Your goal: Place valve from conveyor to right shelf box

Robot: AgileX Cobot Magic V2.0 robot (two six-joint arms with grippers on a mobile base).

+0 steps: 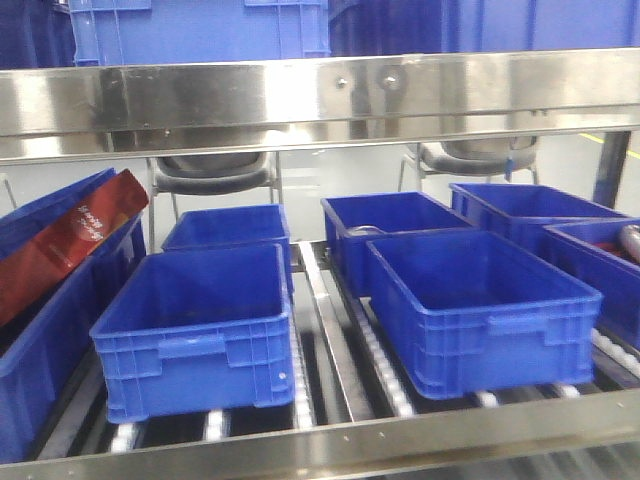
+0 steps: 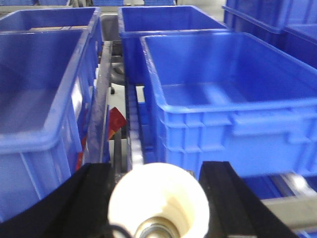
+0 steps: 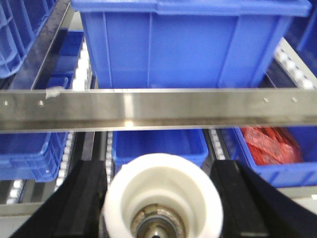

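- Holding nothing between its fingers, the right gripper (image 3: 159, 174) sat near and below the steel rail (image 3: 158, 109); a straight lift would probably strike that rail.
- The left gripper (image 2: 158, 169) sat empty just short of the near right box (image 2: 223, 94); an early release would likely drop it onto the rollers (image 2: 134, 151).

- A red foil bag (image 1: 75, 245) leans tilted in the far-left blue bin (image 1: 40, 350).
- A steel rail (image 1: 320, 100) spans the shelf front.
- A grey chair (image 1: 212, 172) stands behind the shelf.
- Red packets (image 3: 270, 144) fill a lower bin (image 3: 297, 173).
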